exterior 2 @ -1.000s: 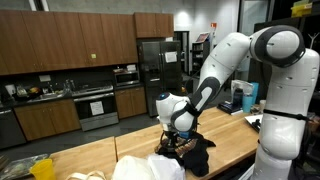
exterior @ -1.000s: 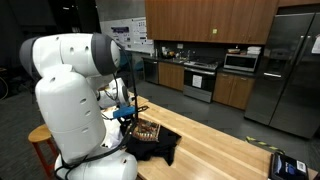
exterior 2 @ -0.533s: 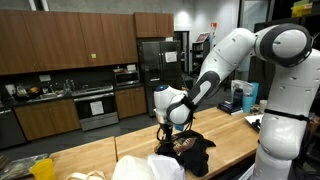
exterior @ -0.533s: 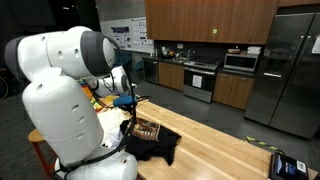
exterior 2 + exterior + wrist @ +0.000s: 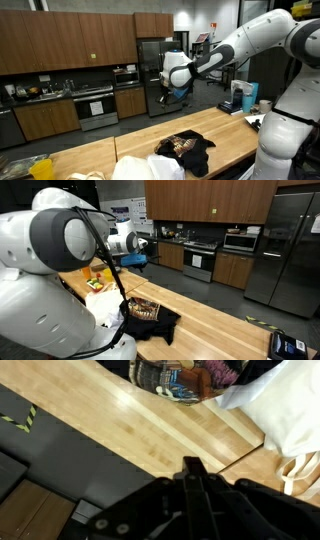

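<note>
Shows the claw (image 5: 192, 466) pressed together tip to tip in the wrist view, with nothing visible between the fingertips. Places that claw (image 5: 172, 96) high in the air in both exterior views, well above the colourful print (image 5: 184, 146) and touching nothing. Catches the print (image 5: 170, 378) only at the upper rim of the wrist view, filled with small mixed shapes too blurred to name. Sets the print on a crumpled black cloth (image 5: 155, 328) that spreads out around it. Puts a white bag (image 5: 140, 170) just beside the print, against the cloth. Rests all of these on a pale wooden tabletop (image 5: 225, 330). Leaves a small blue-and-black device (image 5: 288, 344) well apart from the print, near the tabletop's other end. Reveals dark floor with a strip of yellow-black tape (image 5: 24, 420) past the tabletop edge, away from the print.
</note>
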Robot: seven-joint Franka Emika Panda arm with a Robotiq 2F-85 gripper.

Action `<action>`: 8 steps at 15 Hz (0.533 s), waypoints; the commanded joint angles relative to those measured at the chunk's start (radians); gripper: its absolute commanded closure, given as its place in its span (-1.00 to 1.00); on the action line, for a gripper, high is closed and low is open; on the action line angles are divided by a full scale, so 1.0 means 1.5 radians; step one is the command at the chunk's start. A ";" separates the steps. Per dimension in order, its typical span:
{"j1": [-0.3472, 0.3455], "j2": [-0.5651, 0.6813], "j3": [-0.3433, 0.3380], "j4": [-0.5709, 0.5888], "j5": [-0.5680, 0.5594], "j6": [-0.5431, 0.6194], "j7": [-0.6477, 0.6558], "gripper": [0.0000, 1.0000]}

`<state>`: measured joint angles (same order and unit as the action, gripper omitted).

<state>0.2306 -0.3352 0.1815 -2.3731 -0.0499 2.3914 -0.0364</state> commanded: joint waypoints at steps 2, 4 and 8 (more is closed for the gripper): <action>-0.009 -0.020 -0.007 0.002 0.006 -0.011 -0.010 0.98; -0.008 -0.022 -0.005 0.000 0.006 -0.012 -0.010 0.98; 0.055 -0.007 -0.019 -0.009 0.107 0.031 -0.105 0.37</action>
<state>0.2405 -0.3574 0.1732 -2.3795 0.0040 2.3957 -0.0714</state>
